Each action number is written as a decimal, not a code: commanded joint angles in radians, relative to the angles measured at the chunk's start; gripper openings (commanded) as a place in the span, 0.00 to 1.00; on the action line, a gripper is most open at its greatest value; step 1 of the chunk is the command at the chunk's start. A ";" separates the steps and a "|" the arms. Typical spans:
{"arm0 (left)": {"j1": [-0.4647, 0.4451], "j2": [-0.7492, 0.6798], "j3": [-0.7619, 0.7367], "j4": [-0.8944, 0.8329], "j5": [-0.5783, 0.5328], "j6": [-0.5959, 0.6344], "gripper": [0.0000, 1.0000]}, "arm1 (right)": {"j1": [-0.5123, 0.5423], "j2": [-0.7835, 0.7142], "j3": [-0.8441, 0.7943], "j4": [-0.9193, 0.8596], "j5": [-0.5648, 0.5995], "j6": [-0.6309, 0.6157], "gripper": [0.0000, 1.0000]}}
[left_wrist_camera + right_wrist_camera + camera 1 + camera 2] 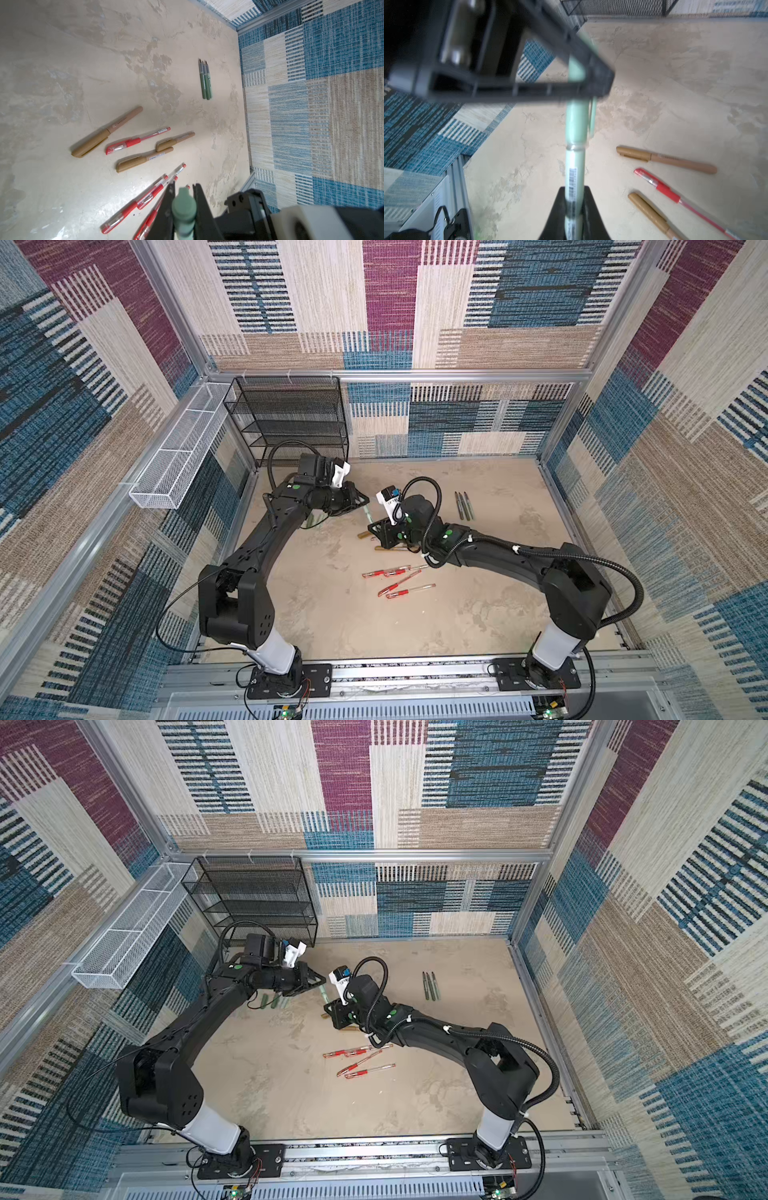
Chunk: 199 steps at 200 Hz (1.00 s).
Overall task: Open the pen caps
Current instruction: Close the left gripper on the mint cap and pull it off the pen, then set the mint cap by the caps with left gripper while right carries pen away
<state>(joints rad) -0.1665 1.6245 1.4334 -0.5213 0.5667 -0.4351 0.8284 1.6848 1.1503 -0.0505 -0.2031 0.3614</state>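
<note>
- The left gripper (183, 185) is clamped on the end of a stubby pale green pen cap (576, 124), with a finger pressed to each side of it.
- The right gripper (574, 189) is clamped on the slim pale green pen body (574, 172), the part that carries a barcode.
- The cap is on the body and the two meet at a visible seam. The pen is held above the beige mottled table (332, 614), bridging the two grippers (368, 514).
- Three green uncapped pen bodies (464, 506) lie side by side, touching, well apart from the grippers on the right side of the table.
- Loose green pen caps (275, 1001) lie on the table under the left arm.
- Gold capped pens (107, 133) lie near the right gripper, partly hidden by it in both top views.
- Red capped gel pens (397, 578) lie in a loose cluster nearer the robot's base.
- A black mesh shelf rack (291, 418) and a white mesh basket (178, 456) stand at the far left corner.
</note>
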 commanded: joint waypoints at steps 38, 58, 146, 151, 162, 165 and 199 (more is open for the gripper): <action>0.053 0.029 0.041 0.035 -0.220 0.132 0.00 | -0.061 -0.101 -0.085 -0.094 0.007 0.024 0.00; 0.050 0.050 0.033 0.003 -0.243 0.205 0.00 | -0.105 -0.133 -0.087 -0.111 0.009 0.018 0.00; 0.033 0.217 -0.005 -0.061 -0.497 0.432 0.00 | -0.266 -0.175 -0.069 -0.242 0.018 -0.022 0.00; 0.030 0.231 0.002 -0.069 -0.504 0.439 0.00 | -0.272 -0.177 -0.070 -0.247 0.019 -0.025 0.00; 0.024 0.261 0.016 -0.084 -0.523 0.448 0.00 | -0.288 -0.183 -0.071 -0.257 0.021 -0.030 0.00; 0.023 0.268 0.019 -0.085 -0.529 0.450 0.00 | -0.293 -0.187 -0.072 -0.260 0.023 -0.032 0.00; 0.019 0.336 0.049 -0.096 -0.594 0.457 0.00 | -0.334 -0.219 -0.082 -0.283 0.023 -0.053 0.00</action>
<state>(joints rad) -0.1486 1.9274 1.4593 -0.5922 0.0471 -0.0185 0.5125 1.4879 1.0760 -0.3141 -0.1833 0.3347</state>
